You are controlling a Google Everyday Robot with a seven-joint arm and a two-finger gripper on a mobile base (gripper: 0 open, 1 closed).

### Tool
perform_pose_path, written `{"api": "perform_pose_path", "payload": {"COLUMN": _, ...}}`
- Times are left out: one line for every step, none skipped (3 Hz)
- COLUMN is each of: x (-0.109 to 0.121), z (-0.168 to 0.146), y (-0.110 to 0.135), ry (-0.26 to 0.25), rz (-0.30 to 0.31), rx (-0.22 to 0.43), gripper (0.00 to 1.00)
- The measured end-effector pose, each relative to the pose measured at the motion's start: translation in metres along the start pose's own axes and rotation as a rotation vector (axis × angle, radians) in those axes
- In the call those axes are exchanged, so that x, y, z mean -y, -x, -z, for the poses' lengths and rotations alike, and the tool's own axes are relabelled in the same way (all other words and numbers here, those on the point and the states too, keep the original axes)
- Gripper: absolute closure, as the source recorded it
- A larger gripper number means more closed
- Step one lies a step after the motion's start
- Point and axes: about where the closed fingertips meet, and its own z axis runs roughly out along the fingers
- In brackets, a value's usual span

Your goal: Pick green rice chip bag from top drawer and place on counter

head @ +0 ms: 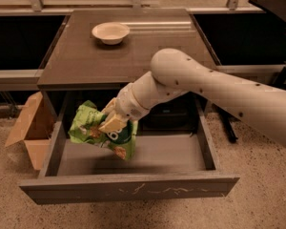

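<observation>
The green rice chip bag [97, 130] hangs in the air above the left part of the open top drawer [133, 156], clear of its grey bottom. My gripper [112, 120] is shut on the bag's upper middle, its tan fingers pinching the crinkly foil. My white arm reaches in from the right, crossing over the drawer. The counter [86, 56] lies just behind and above the bag.
A white bowl [110, 32] stands on the far part of the counter. A tan cardboard box [31, 128] sits on the floor left of the drawer. The drawer's scratched front panel [133, 190] sticks out toward me. Dark shelves flank the counter.
</observation>
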Motion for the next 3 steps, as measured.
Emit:
{"api": "perform_pose_path", "payload": {"x": 0.007, "z": 0.077, "y": -0.006, "ry": -0.141, "rz": 0.001, "rx": 0.072, "gripper": 1.0}}
{"api": "perform_pose_path", "payload": {"x": 0.009, "z": 0.081, "y": -0.003, "ry": -0.148, "rz": 0.006, "rx": 0.07, "gripper": 1.0}}
{"api": "perform_pose_path", "payload": {"x": 0.018, "z": 0.104, "y": 0.009, "ry": -0.181, "rz": 0.032, "rx": 0.062, "gripper": 1.0}}
